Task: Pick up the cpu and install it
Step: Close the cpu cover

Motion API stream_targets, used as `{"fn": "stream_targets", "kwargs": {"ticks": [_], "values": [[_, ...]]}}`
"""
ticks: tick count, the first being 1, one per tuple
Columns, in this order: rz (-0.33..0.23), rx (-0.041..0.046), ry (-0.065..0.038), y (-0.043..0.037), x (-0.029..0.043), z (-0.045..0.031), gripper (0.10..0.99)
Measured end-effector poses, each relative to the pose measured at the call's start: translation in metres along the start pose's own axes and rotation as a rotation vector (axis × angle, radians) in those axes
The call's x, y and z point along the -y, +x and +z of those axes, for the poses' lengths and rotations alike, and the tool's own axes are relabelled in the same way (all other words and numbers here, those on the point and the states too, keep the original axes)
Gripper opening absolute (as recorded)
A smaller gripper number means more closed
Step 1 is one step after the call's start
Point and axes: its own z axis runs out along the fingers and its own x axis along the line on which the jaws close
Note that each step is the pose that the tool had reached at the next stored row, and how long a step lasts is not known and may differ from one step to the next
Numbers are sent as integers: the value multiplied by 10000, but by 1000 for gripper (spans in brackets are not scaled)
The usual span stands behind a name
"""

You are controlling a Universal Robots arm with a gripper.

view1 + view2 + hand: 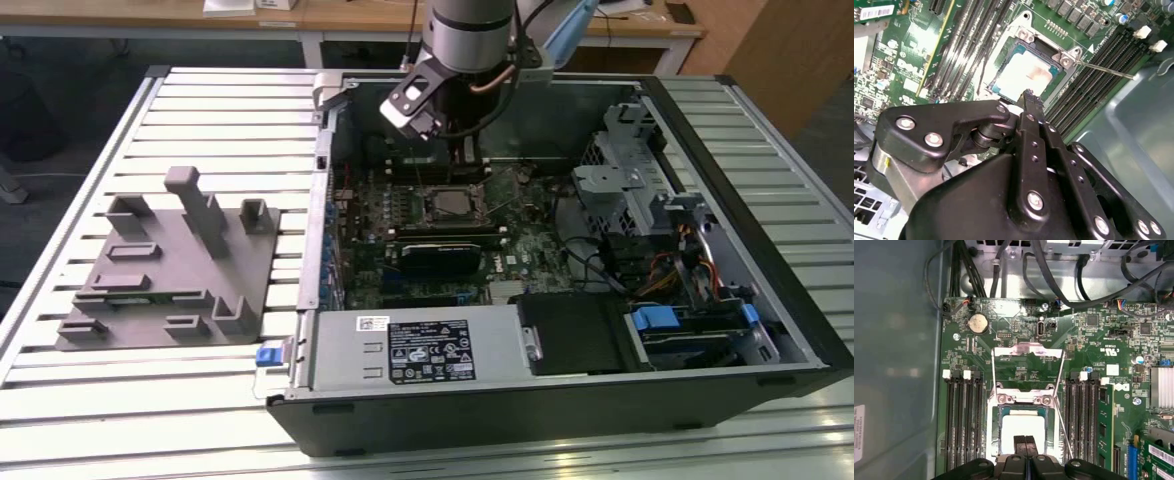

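Cpu lies in the open socket, install step underway.
Gripper just above it, pinched together, empty; seating likely wants a square, gentle press.

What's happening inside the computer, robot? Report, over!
Gripper shut, tips right above the cpu. The cpu lies flat in the motherboard socket. The socket cover stands open, out of the way.

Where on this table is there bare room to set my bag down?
Bare slats of the table surround the grey fixture on the exterior view's left. Inside the computer case it is crowded: the gripper hangs over the cpu there.
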Motion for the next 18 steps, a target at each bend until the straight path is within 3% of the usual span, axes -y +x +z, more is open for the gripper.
{"fn": "stream_targets", "kwargs": {"ticks": [5,12,15,18], "values": [[0,2,1,-37,0,-23,106],[-1,-1,9,-35,-14,-256,106],[1,-18,96,-35,-57,-271,106],[4,-74,111,-37,-99,-271,106]]}}
